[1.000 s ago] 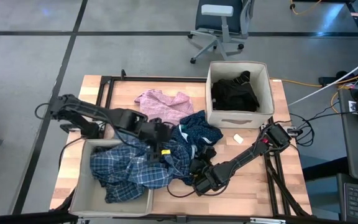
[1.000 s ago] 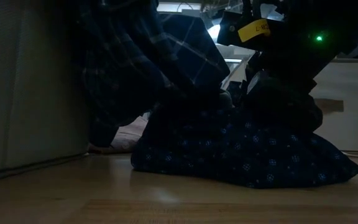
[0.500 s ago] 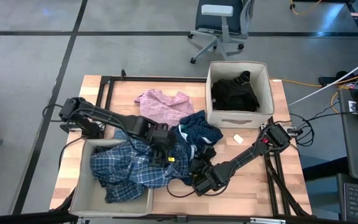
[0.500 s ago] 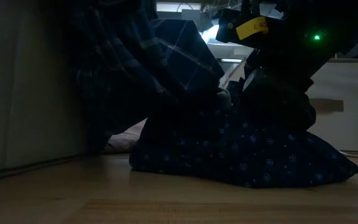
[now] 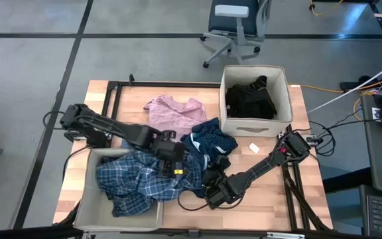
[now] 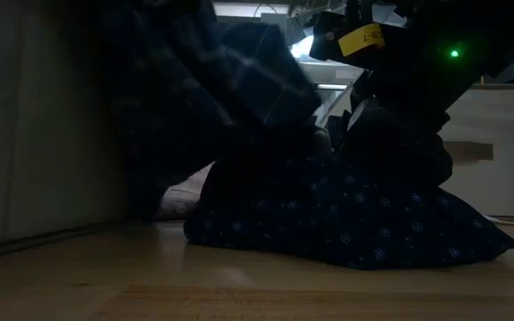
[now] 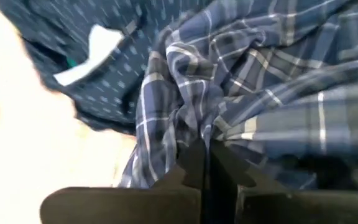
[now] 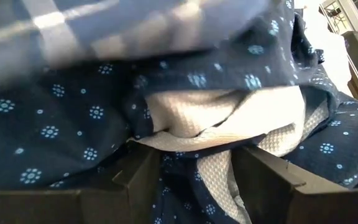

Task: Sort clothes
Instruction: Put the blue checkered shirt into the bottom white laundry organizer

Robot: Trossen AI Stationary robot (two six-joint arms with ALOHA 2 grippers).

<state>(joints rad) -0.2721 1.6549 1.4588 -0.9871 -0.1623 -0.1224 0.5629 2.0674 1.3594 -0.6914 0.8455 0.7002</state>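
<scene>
A blue-white plaid shirt [image 5: 134,182] lies heaped in the near-left beige bin [image 5: 85,202] and spills over its right wall onto a dark blue dotted garment [image 5: 211,139] on the table. My left gripper [image 5: 176,166] is down on the shirt's right part, shut on it. My right gripper [image 5: 212,187] reaches in from the right at the dotted garment's near side, closed on a bunch of it. A pink patterned top [image 5: 174,109] lies flat on the table farther back. Black pieces [image 5: 249,99] fill the far-right bin. My left gripper pinches a raised fold of the plaid shirt [image 7: 205,132] between its two fingertips, coming steeply from above. Creases run out from the tips; the rest of the shirt lies on the heap. My right gripper has a bunch of the dotted garment and its white waffle lining [image 8: 210,155] between its two fingers [image 8: 143,177], slanting down from the table's right. The garment rests on the table.
The far-right beige bin [image 5: 255,124] stands behind the dotted garment. A small white piece [image 5: 253,148] lies on the wood before it. Bare table [image 5: 270,199] shows at the near right. The near-left bin's wall [image 6: 34,134] fills the low view's left.
My left gripper has gone down, rolling a little, onto the plaid shirt's right part. The shirt's hanging fold has shifted slightly in the low view. My right arm has kept still.
</scene>
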